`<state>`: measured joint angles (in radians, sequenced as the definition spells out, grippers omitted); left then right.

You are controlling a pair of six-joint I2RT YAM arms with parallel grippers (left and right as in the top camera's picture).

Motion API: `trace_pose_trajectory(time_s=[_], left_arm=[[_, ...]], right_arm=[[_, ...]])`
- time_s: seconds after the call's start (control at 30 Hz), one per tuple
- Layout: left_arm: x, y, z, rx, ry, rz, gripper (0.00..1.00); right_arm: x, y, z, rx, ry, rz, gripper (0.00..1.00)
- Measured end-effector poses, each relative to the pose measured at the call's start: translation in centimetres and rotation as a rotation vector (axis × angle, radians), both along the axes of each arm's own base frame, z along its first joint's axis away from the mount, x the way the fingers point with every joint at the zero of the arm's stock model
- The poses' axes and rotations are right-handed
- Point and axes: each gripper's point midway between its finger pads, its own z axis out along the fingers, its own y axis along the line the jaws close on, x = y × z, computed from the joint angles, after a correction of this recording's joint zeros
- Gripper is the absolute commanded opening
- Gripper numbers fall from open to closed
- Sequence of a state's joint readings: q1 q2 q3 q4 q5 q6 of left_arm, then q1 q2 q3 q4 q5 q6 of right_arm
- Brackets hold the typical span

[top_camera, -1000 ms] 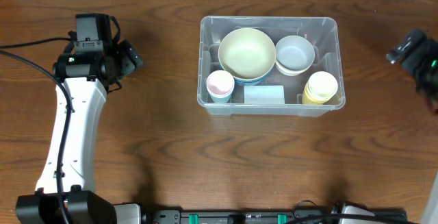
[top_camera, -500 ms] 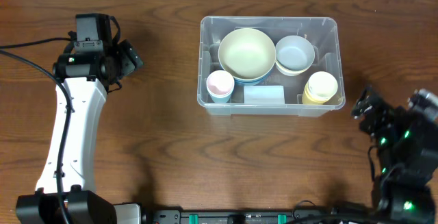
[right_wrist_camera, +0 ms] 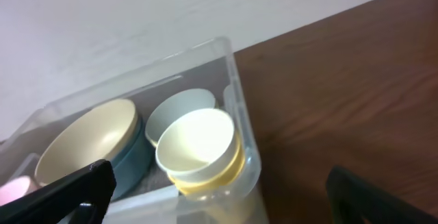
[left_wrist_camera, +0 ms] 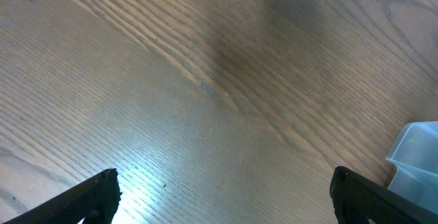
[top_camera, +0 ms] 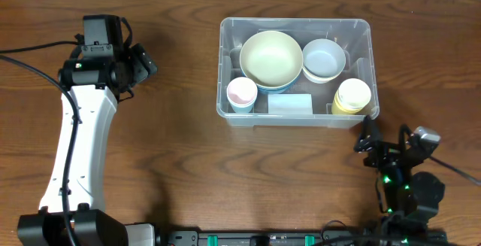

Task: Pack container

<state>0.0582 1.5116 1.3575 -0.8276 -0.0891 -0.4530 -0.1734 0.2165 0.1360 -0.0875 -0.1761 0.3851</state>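
Overhead, container: a clear plastic container (top_camera: 294, 22) sits on the brown wooden worktop (top_camera: 188, 163), towards the far side and a little right of centre. Its long sides run left to right.
Overhead, contents: a large cream bowl (top_camera: 271, 58) fills the left middle. A pale blue bowl (top_camera: 324, 56) lies to its right. A pink-lined cup (top_camera: 242, 92) stands in the near left corner and a stack of yellow cups (top_camera: 352, 95) in the near right corner. A flat pale blue piece (top_camera: 290, 104) lies between them.
Overhead, left jaws: at the end of the white left arm (top_camera: 79, 141), well to the left of the container and over bare wood. Their spread is hard to read from this angle.
Overhead, right jaws: low at the near right, just near of the container's near right corner and apart from it. They are spread, with nothing between them.
Left wrist, jaws: two dark fingertips (left_wrist_camera: 96, 196) show at the bottom corners. They are spread wide, with only wood grain between them.
Left wrist, container: one clear rounded corner shows at the right edge, beyond the right-hand fingertip and not touching it.
Right wrist, jaws: dark fingertips (right_wrist_camera: 75, 193) sit at the bottom corners, spread fully apart and holding nothing.
Right wrist, container: it lies ahead of the jaws and to the left, with one rounded corner nearest. The yellow cups are closest, with the pale blue bowl and the cream bowl behind them. Nothing touches the jaws.
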Motion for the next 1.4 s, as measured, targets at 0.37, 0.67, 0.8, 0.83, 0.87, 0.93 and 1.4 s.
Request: trace_pose_trajectory(time_s=[0.37,0.67,0.8,0.83,0.87,0.93,1.4], left_arm=[[0.01,0.00,0.00,0.000,0.000,0.000,0.98],[0.01,0.00,0.00,0.000,0.000,0.000,0.98],[0.01,0.00,0.00,0.000,0.000,0.000,0.98],[0.01,0.00,0.00,0.000,0.000,0.000,0.98],[0.01,0.00,0.00,0.000,0.000,0.000,0.98],[0.00,0.00,0.00,0.000,0.000,0.000,0.98],[0.00,0.00,0.00,0.000,0.000,0.000,0.98]], right_arm=[[-0.67,0.13,-0.67,-0.084,-0.080,-0.020,0.99],[-0.77,-0.20,-0.84,-0.231,-0.081,-0.024,0.99],[-0.75,-0.06,-0.88,-0.280,-0.079,-0.020,0.99],[-0.74,-0.01,-0.94,-0.293,-0.077,-0.017,0.99],[-0.73,0.04,-1.01,-0.304,-0.076,-0.015,0.99],[-0.73,0.04,-1.07,-0.317,-0.074,-0.014,0.99],[-0.74,-0.16,-1.09,-0.344,-0.071,-0.022,0.99]])
